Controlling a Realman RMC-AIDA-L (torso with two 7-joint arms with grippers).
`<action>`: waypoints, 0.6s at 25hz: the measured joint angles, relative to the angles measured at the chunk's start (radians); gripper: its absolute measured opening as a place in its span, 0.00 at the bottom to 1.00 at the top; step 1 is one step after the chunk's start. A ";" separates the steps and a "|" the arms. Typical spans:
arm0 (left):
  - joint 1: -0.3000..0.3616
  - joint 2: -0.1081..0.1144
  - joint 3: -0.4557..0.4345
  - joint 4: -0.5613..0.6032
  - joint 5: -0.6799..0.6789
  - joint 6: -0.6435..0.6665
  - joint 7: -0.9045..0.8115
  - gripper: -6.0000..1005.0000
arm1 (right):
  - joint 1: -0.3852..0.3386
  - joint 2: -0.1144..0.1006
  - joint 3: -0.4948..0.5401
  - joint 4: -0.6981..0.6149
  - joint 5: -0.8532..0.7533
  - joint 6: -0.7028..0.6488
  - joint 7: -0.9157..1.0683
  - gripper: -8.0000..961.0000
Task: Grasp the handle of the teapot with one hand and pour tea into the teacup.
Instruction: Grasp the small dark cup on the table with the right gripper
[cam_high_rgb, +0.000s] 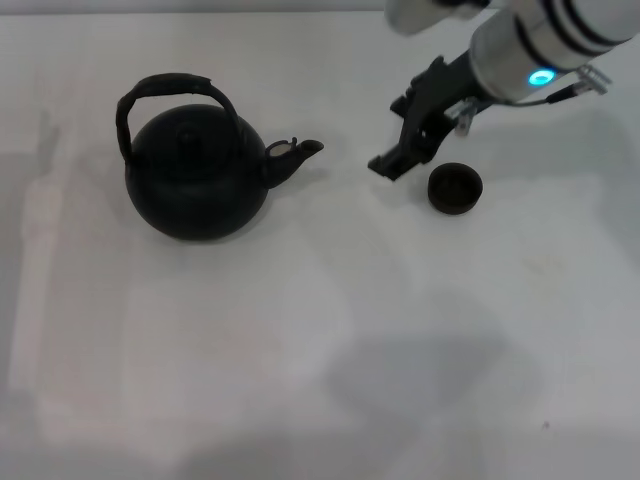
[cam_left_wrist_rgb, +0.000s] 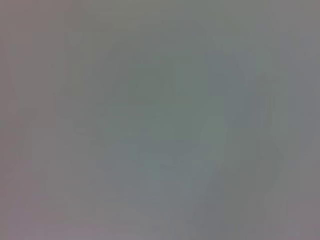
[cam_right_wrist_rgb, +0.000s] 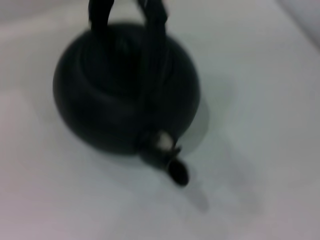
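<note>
Approach step: the right pincer, empty with jaws apart, hangs between the teacup and the teapot upright on the bench, and must next travel to the arched handle and close.

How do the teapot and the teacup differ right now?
The teapot is far larger than the teacup. The teapot has an arched handle and a spout; the teacup has neither. The teapot stands alone on the robot's left side, while the teacup sits close beside the right gripper. Both are dark, round and upright on the white table.
</note>
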 joint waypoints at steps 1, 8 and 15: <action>0.000 0.000 0.000 0.000 0.000 0.000 0.000 0.85 | 0.009 0.001 -0.016 0.011 -0.010 -0.001 0.011 0.85; -0.003 0.000 0.000 0.000 0.000 0.000 0.001 0.85 | 0.073 0.007 -0.097 0.119 -0.049 -0.029 0.057 0.84; -0.003 0.000 0.000 -0.001 0.000 -0.001 0.003 0.85 | 0.117 0.009 -0.153 0.197 -0.072 -0.067 0.066 0.84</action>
